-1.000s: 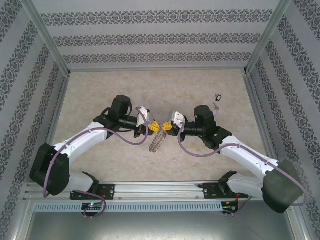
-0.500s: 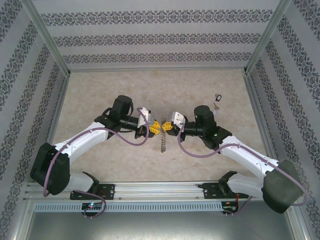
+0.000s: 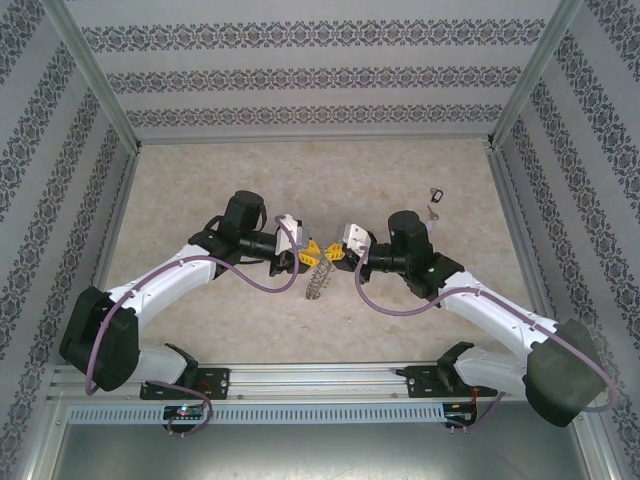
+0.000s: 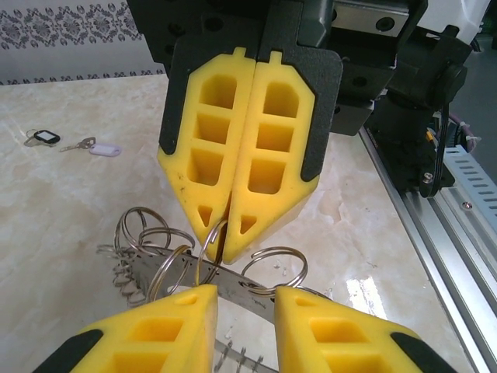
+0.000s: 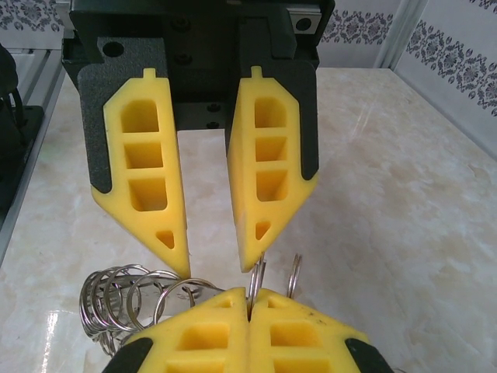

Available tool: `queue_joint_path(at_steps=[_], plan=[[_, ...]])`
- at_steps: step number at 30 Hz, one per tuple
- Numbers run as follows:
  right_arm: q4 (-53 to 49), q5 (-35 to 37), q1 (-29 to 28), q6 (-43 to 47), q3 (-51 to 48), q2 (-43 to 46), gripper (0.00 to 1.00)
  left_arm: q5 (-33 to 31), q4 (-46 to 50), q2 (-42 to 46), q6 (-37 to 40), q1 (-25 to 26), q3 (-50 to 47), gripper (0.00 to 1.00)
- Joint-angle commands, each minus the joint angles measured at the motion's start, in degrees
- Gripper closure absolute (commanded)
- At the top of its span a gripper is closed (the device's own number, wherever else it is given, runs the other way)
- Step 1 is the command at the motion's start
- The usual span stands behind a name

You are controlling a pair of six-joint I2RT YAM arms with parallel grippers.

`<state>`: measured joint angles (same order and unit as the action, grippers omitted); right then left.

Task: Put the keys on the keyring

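Two spare keys (image 4: pixel 81 144), right jaws pinching keyring (image 3: pixel 316 283)

Bright, even light is falling from overhead onto the pale tabletop (image 3: pixel 400 180). The arms (image 3: pixel 170 275) are casting only faint, soft-edged shadows on it in the top view. In both wrist views the glossy surface is throwing back white patches of glare low in the frame. The foreground is rendering crisply, while the patterned wall (image 4: pixel 62 35) behind is looking slightly soft. Straight lines are bowing a little toward the frame edges
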<state>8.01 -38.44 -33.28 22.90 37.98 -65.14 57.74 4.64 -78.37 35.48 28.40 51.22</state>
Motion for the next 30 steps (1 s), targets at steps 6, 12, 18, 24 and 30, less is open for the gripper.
queue_joint_path(at_steps=[6, 12, 18, 24, 30], plan=[[0.90, -3.08, -1.48, 1.69, 1.26, 0.06, 1.00, 0.25, -2.37, 0.19, -1.37, -0.49, 0.31, 0.72], [0.59, -2.78, -1.78, 2.03, 1.31, -0.07, 1.00, 0.10, -2.62, 0.23, -1.69, -0.49, 0.46, 0.71], [0.68, -2.10, -1.88, 2.11, 1.20, 0.02, 1.00, -0.27, -2.38, 0.32, -1.98, -0.52, 0.42, 0.70], [0.89, -0.81, -1.75, 1.81, 1.07, 0.18, 1.00, 0.01, 0.76, -0.16, -0.80, -0.51, 2.13, 0.71], [2.59, 0.81, -1.69, 0.09, 0.43, 0.63, 1.00, 0.09, 2.01, 1.16, 0.18, -0.49, 0.40, 0.70]])
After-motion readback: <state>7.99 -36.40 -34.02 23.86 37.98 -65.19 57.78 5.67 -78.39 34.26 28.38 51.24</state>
